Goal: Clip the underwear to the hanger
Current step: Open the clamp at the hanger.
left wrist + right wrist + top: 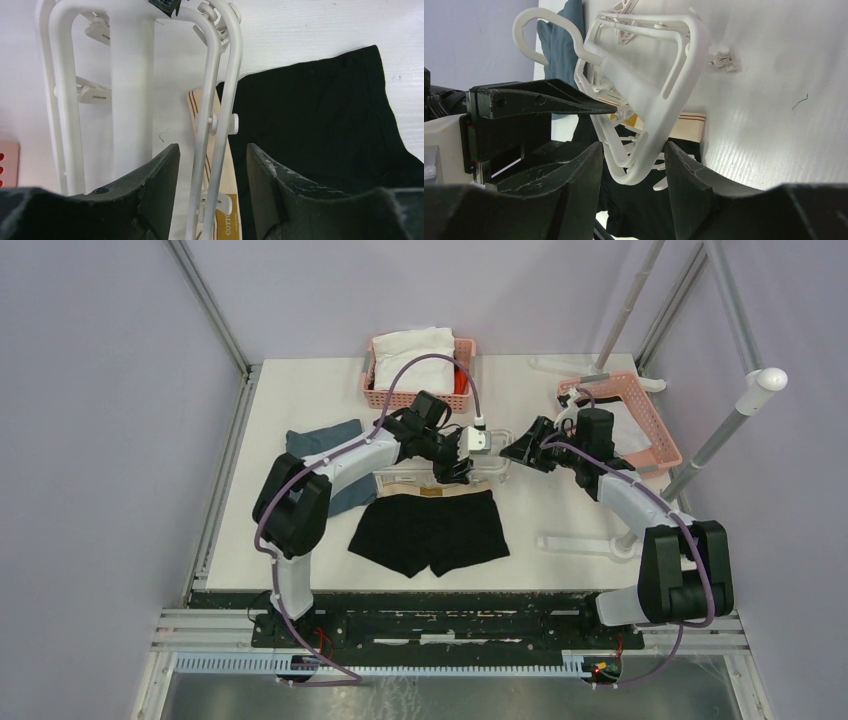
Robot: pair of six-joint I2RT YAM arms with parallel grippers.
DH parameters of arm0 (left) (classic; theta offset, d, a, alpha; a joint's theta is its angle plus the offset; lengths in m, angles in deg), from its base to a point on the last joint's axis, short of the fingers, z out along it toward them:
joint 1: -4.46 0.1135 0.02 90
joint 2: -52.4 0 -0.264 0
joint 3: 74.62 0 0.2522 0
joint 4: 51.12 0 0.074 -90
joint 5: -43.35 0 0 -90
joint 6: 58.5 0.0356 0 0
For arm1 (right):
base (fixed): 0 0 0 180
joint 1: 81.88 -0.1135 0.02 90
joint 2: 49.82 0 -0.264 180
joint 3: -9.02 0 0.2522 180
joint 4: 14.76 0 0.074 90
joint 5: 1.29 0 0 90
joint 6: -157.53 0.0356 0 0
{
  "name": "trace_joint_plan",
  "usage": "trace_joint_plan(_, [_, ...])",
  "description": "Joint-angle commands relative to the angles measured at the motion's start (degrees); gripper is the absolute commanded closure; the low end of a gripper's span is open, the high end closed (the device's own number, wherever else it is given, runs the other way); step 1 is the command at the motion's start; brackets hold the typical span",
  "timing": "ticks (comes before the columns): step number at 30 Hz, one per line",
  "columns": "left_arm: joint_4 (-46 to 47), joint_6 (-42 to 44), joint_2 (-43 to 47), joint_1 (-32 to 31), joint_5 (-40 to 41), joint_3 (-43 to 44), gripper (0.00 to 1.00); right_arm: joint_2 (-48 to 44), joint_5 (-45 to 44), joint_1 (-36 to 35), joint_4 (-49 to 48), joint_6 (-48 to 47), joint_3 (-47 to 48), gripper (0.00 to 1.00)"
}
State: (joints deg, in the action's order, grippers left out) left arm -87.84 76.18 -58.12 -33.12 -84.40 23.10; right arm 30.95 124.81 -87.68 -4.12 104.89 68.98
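Hanger [222, 123] rail inside spread left hand [212, 148], corner between open right fingers.

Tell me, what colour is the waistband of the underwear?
The waistband is beige with thin brown stripes; the left wrist view shows it best.

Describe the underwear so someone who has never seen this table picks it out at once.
On the white table, look at the near middle, just this side of the hanger. The underwear lies flat there, short-legged, with a tan waistband along its far edge. It is the only black garment: the cloth to its left is blue-grey and the garment in the far pink basket is white.
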Motion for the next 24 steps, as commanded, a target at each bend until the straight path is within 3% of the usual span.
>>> trace_joint_plan(1, [-2.6,2.8,-1.3,0.3,-2.9,4.1,0.44,-2.5,1.8,-0.9,-1.1,-1.8,3.2,0.43])
trace_joint_plan(11, [-3.4,1.1,-2.3,0.5,-4.1,6.3,0.57,-3.4,1.2,-1.2,1.1,-4.3,3.7,0.43])
trace_joint_plan(20, [-3.4,0.4,-3.0,1.1,-3.9,6.6,0.75,-3.5,0.6,-1.4,1.6,-5.2,3.9,0.42])
trace_joint_plan(22, [-3.3,0.3,-3.0,1.3,-4.0,6.8,0.75,-3.5,0.2,-1.4,2.1,-5.7,4.1,0.41])
trace_joint_plan(24, [-3.4,0.2,-3.0,1.5,-4.0,6.9,0.67,-3.8,-1.0,-1.4,3.4,-6.6,4.3,0.40])
